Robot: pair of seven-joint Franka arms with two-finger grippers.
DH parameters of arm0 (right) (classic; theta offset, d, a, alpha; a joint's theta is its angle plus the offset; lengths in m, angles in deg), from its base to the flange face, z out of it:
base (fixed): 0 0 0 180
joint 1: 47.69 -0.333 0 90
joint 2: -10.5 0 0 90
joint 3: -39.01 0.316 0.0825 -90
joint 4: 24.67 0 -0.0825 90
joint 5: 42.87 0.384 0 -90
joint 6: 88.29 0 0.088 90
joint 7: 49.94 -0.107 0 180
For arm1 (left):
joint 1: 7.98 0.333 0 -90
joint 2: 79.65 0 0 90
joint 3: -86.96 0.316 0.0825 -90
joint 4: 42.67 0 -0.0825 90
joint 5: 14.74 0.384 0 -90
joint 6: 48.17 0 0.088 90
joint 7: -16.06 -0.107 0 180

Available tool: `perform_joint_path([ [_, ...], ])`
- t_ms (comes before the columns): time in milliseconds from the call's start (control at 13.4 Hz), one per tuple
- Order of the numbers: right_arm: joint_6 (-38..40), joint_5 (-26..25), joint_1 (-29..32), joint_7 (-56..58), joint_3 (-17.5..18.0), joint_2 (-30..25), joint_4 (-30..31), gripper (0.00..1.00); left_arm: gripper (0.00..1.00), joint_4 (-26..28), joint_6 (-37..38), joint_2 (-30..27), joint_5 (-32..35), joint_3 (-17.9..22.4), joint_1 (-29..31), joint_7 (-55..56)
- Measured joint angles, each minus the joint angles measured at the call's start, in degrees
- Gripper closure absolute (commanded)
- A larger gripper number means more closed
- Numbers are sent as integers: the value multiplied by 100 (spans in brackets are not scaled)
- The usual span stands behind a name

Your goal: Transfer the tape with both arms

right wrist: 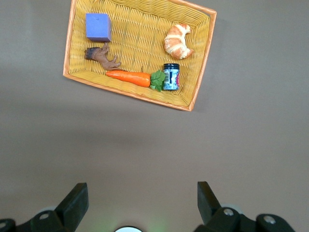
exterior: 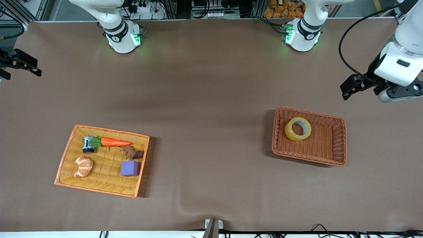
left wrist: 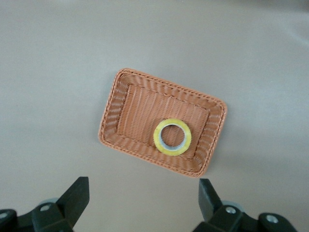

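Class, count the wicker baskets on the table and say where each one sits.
2. The brown basket, holding the tape, sits toward the left arm's end; the yellow basket sits toward the right arm's end.

Yellowish tape (exterior: 298, 129), grey core, in a reddish-brown woven basket (exterior: 332, 158); purple cube (exterior: 130, 168); possibly dark-labelled jar (exterior: 88, 144).
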Motion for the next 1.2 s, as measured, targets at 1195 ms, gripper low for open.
perform_joint_path([
  [1195, -1, 2, 0, 0, 5, 7, -1, 0, 0, 175, 333, -179, -314, 368, 334, -1186],
])
